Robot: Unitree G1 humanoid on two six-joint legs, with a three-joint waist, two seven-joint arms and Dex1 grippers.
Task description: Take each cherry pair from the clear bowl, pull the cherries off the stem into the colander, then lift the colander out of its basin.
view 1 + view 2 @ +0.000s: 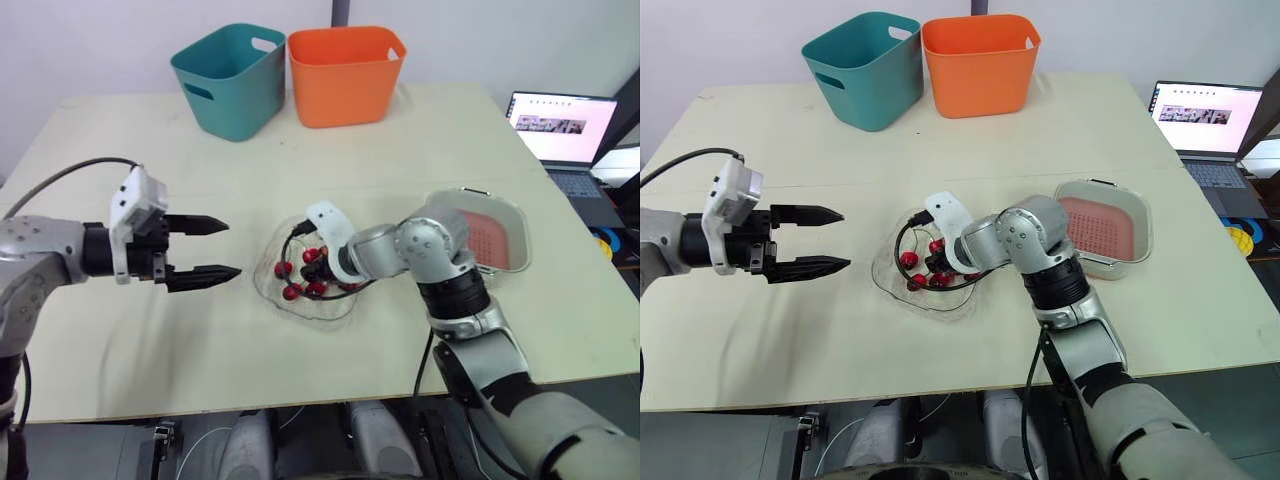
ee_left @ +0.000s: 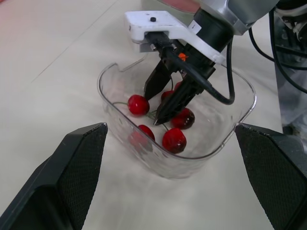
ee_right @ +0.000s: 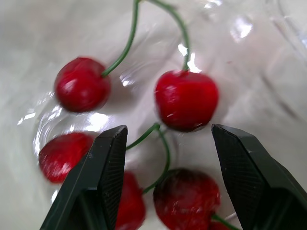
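The clear bowl (image 1: 262,278) sits mid-table with several red cherries (image 2: 173,139) on green stems inside. My right gripper (image 3: 168,132) is lowered into the bowl, open, its two fingers astride a green stem (image 3: 164,146) that joins two cherries. Nothing is pinched between them. One cherry (image 3: 185,99) lies just beyond the fingertips. My left gripper (image 1: 225,248) hovers open to the left of the bowl, pointing at it and holding nothing. The red colander (image 1: 497,238) rests in its white basin (image 1: 521,216) to the right of the bowl, behind my right forearm.
A teal bin (image 1: 232,75) and an orange bin (image 1: 345,72) stand side by side at the table's far edge. An open laptop (image 1: 565,125) sits off the table at the right. Bare tabletop lies between the bowl and the bins.
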